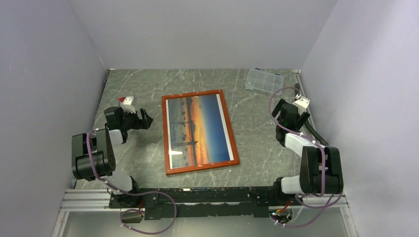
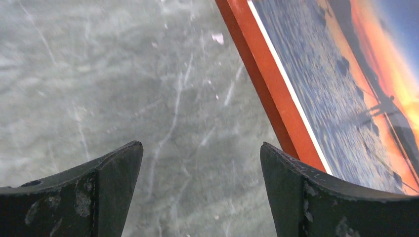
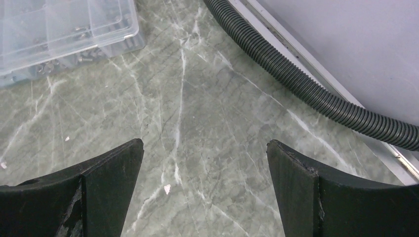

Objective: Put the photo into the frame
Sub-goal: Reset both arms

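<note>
The frame point(image 1: 167, 133), a thin reddish-orange border, lies flat in the middle of the marble table. The photo point(image 1: 197, 129), an orange sunset under blue sky, sits face up inside it. My left gripper point(image 1: 146, 119) hovers open just left of the frame's left rail, empty. In the left wrist view the frame's rail point(image 2: 269, 84) and the photo point(image 2: 346, 89) fill the upper right, beyond my open left gripper point(image 2: 201, 148). My right gripper point(image 1: 302, 118) stands open near the right wall, well away from the frame. The right wrist view shows my right gripper point(image 3: 205, 145) over bare marble.
A small clear plastic compartment box point(image 1: 265, 80) sits at the back right, also in the right wrist view as the box point(image 3: 59, 34). A black corrugated hose point(image 3: 316, 96) runs along the right wall's metal rail. Grey walls close in on three sides.
</note>
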{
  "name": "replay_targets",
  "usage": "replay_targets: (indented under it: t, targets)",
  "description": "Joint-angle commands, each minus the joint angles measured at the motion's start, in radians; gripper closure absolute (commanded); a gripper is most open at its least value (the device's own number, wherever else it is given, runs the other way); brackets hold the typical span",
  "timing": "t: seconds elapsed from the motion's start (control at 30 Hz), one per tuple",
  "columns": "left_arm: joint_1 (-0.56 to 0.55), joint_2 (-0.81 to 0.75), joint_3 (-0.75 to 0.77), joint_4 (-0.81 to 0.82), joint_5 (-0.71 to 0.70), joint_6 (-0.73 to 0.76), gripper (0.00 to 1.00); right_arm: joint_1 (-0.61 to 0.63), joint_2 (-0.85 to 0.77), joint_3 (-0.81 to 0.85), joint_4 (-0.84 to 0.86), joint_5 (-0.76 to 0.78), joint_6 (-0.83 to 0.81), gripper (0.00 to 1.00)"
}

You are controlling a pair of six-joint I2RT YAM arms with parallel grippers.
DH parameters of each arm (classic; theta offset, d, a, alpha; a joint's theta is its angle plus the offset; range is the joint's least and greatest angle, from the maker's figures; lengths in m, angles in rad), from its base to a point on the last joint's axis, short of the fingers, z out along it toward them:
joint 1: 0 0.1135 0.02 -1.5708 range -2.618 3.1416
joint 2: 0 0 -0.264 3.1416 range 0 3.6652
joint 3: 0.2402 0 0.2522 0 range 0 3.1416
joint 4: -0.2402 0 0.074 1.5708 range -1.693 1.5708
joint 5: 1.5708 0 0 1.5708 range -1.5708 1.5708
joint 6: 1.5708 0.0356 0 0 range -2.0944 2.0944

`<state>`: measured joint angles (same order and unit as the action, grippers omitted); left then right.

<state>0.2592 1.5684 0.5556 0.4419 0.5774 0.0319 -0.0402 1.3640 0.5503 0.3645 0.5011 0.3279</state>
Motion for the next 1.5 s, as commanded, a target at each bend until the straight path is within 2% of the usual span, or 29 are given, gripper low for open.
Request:
replay_targets:
  t: [0.0,0.1,0.23,0.33,0.4,0.43,0.47,0.57,0.6,0.63,0.67,0.77,0.8,0.83,0.87,0.9,0.97,1.03,1.07,1.13,1.47]
  targets:
    - [-0.003,0.0,-0.024,0.219,-0.057,-0.026,0.06,-0.007,-0.045,-0.072,0.215,-0.043,-0.073,0.0]
    - [-0.002,0.028,-0.106,0.401,-0.106,-0.084,0.06,-0.007,-0.114,-0.166,0.235,-0.01,-0.026,0.0]
    - [-0.01,0.021,-0.112,0.396,-0.145,-0.08,0.06,-0.006,-0.117,-0.252,0.404,-0.016,-0.071,0.0]
    - [-0.029,0.01,-0.201,0.531,-0.186,-0.066,0.06,-0.006,-0.084,-0.306,0.544,-0.035,-0.092,0.0]
    - [-0.053,0.091,-0.301,0.818,-0.221,-0.08,0.05,-0.007,-0.063,-0.356,0.659,-0.016,-0.093,0.0]
    - [-0.056,0.084,-0.312,0.844,-0.221,-0.078,0.05,-0.006,-0.05,-0.383,0.72,-0.012,-0.088,0.0]
    - [-0.06,0.038,-0.296,0.709,-0.244,-0.063,0.05,-0.006,-0.034,-0.404,0.781,-0.009,-0.1,0.0]
    - [-0.069,0.074,-0.228,0.655,-0.285,-0.086,0.05,-0.006,-0.043,-0.393,0.733,-0.021,-0.088,0.0]
    - [-0.07,0.059,-0.183,0.516,-0.301,-0.074,0.05,-0.006,-0.034,-0.382,0.731,-0.02,-0.095,0.0]
    - [-0.09,0.052,-0.147,0.463,-0.347,-0.066,0.05,-0.007,-0.022,-0.371,0.731,-0.03,-0.106,0.0]
    - [-0.111,0.068,-0.15,0.506,-0.38,-0.064,0.05,-0.006,-0.011,-0.356,0.719,-0.056,-0.123,0.0]
    - [-0.116,0.052,-0.141,0.452,-0.384,-0.056,0.05,0.005,0.043,-0.337,0.722,-0.181,-0.192,0.0]
    - [-0.115,0.059,-0.148,0.479,-0.381,-0.061,0.05,0.017,0.112,-0.37,0.88,-0.164,-0.234,0.0]
    - [-0.116,0.069,-0.153,0.511,-0.384,-0.066,0.05,0.032,0.125,-0.379,0.941,-0.13,-0.233,0.0]
    - [-0.116,0.062,-0.152,0.494,-0.382,-0.062,0.05,0.034,0.084,-0.347,0.764,-0.134,-0.196,0.0]
    - [-0.117,0.055,-0.149,0.473,-0.381,-0.059,0.05,0.033,0.117,-0.335,0.818,-0.141,-0.219,0.0]
    - [-0.117,0.063,-0.151,0.488,-0.383,-0.059,0.05,0.062,0.105,-0.293,0.709,-0.109,-0.209,0.0]
    - [-0.116,0.063,-0.152,0.494,-0.386,-0.06,0.05,0.068,0.123,-0.316,0.799,-0.105,-0.241,0.0]
    - [-0.116,0.06,-0.15,0.482,-0.384,-0.058,0.05,0.072,0.107,-0.309,0.752,-0.095,-0.231,0.0]
    - [-0.116,0.066,-0.152,0.498,-0.385,-0.061,0.05,0.072,0.119,-0.319,0.799,-0.099,-0.242,0.0]
    - [-0.117,0.064,-0.151,0.492,-0.384,-0.059,0.05,0.077,0.115,-0.315,0.782,-0.095,-0.244,0.0]
